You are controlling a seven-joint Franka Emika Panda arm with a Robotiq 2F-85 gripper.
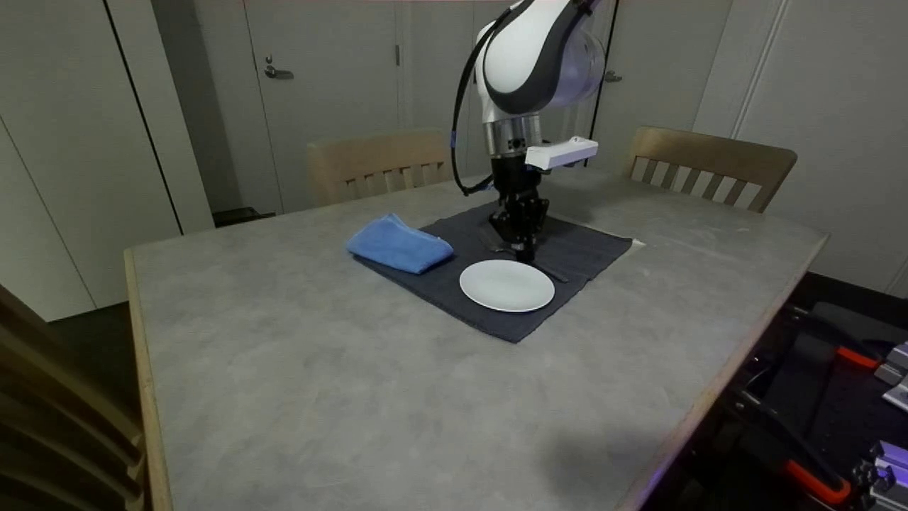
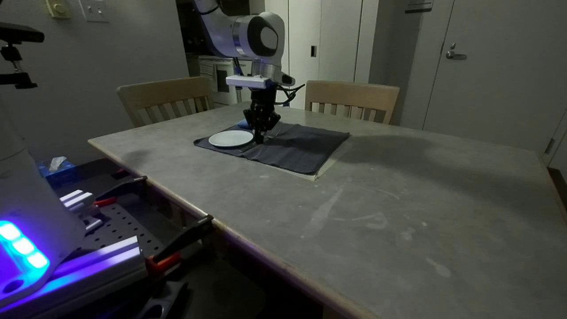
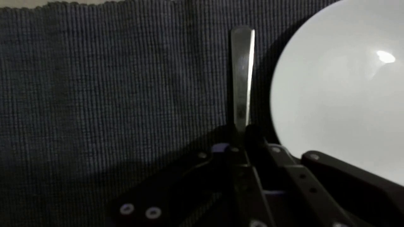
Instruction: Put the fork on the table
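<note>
The fork (image 3: 242, 72) is a thin grey metal utensil lying on the dark placemat beside the white plate. In the wrist view its handle points up and its other end is hidden under the gripper. Its handle also shows in both exterior views (image 1: 552, 272) (image 2: 246, 148). My gripper (image 3: 243, 134) points down at the placemat, its fingers close together on both sides of the fork's shaft. In both exterior views the gripper (image 1: 525, 254) (image 2: 259, 139) is low, right beside the plate. The table (image 1: 340, 383) has a mottled grey top and also shows in an exterior view (image 2: 398, 257).
The round white plate (image 1: 507, 286) sits on the placemat (image 1: 589, 245), close beside the gripper; it also shows in the wrist view (image 3: 334, 94). A folded blue cloth (image 1: 399, 243) lies at the placemat's corner. Wooden chairs (image 1: 709, 156) stand around the table.
</note>
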